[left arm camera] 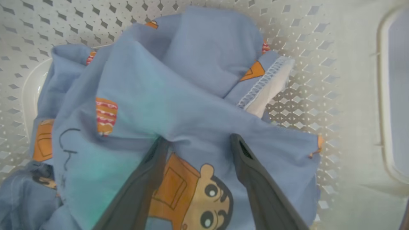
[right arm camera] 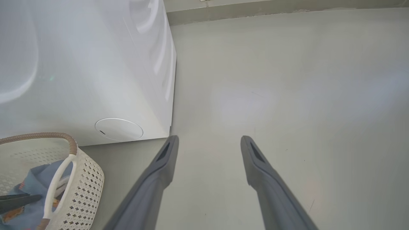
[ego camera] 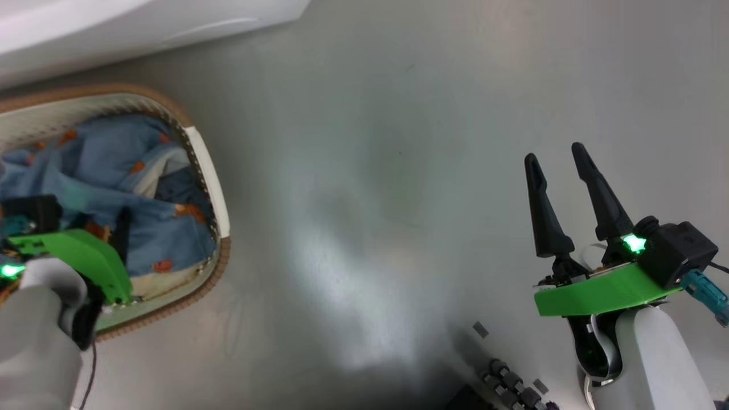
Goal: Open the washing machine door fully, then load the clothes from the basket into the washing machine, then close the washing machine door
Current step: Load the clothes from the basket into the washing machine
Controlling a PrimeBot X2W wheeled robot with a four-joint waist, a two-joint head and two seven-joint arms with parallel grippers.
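So the left hand (left arm camera: pixel 198 140) is down inside the basket (left arm camera: pixel 303 38). Its fingers are spread and the tips press against the clothes (left arm camera: pixel 179 95), with a ridge of blue fabric bunched between them (nothing pinched yet, as far as I can tell). My worry is that if it closes right here it may nip only the top layer. The rest of the pile, heaped ahead of and under the fingers, could then trail, slip out, or catch the rim and tip that light-looking basket. Pushing deeper risks a fingertip jamming in the perforated wall just beyond. The right hand (ego camera: pixel 558 156) hangs spread over bare floor (ego camera: pixel 398 171), well apart from the basket, with the washing machine (right arm camera: pixel 96 64) off to its left.
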